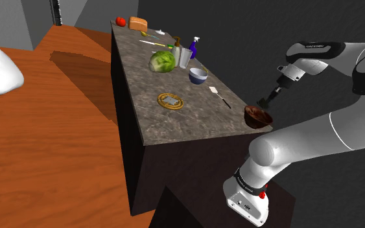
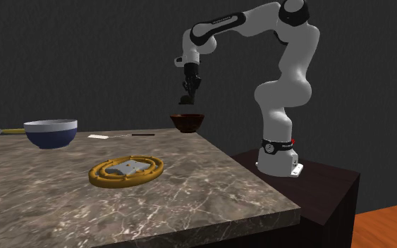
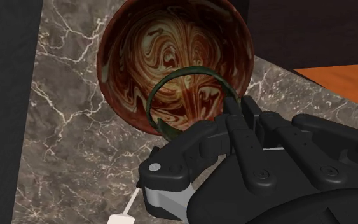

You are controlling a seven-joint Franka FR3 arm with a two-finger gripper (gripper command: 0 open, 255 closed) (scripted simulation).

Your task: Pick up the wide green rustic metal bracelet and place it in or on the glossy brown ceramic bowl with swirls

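Observation:
The brown bowl with cream swirls (image 3: 171,57) stands at the counter's corner nearest the arm (image 1: 258,117) (image 2: 187,122). In the wrist view a thin dark green bracelet (image 3: 165,86) hangs over the bowl's inside, and its ring crosses the rim on the gripper's side. My gripper (image 3: 233,109) is shut on the bracelet's edge. It hovers just above the bowl in the shoulder view (image 1: 266,101) and in the second exterior view (image 2: 185,99).
On the dark marble counter (image 1: 142,97) lie a gold oval dish (image 1: 170,100) (image 2: 126,171), a blue bowl (image 1: 198,76) (image 2: 50,132), a white-bladed utensil (image 1: 219,96), a lettuce (image 1: 163,61) and a spray bottle (image 1: 193,46). The counter's edge runs close beside the brown bowl.

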